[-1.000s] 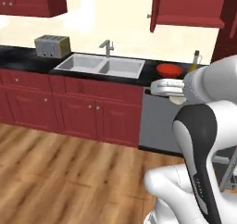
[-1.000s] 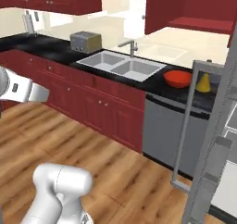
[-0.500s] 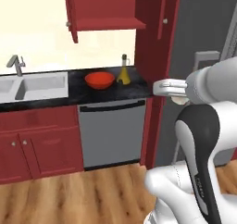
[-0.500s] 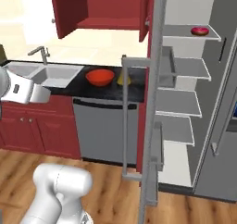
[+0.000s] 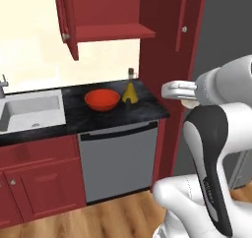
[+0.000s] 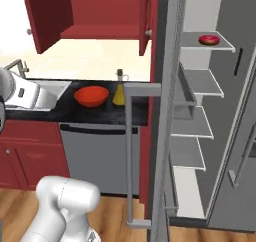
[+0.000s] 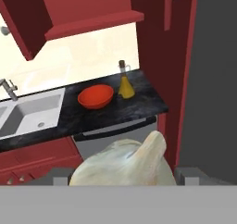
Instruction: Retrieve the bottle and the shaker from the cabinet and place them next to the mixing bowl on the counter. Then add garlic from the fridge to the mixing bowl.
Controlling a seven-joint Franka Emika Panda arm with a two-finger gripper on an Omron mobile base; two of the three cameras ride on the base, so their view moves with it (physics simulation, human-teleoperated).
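You've got the hand (image 7: 121,181) low in the hand view, its two grey finger stubs set apart with a lumpy, whitish, papery garlic bulb (image 7: 125,164) sitting between them, pointed tip up to the right. The bulb looks held there, though the contact itself is hidden.

Ahead of you lies the desk (image 5: 110,116), a black stone worktop with grey marbling. On it sits the round, shallow, glossy red-orange mixing bowl (image 5: 102,99), and just beside it, on the side nearer the tall red panel, stands the flask-shaped glass bottle (image 5: 129,91): wide yellow cone base, thin clear neck, small brown stopper. Bowl and bottle are close but apart. I can't pick out the shaker from here.

A smooth steel sink (image 5: 30,113) is sunk into the desk to the left of the bowl, and a flat grey dishwasher front (image 5: 118,161) sits under the worktop below the bowl.

Above, the dark red wall cabinet (image 6: 100,13) hangs open, its panelled door swung out and one red shelf (image 5: 110,31) bare.

In the right base view the tall grey metallic fridge (image 6: 200,116) stands open, long bar handle (image 6: 131,151) on its door, pale grey shelves inside, and a pink-iced doughnut (image 6: 208,39) on the top one.
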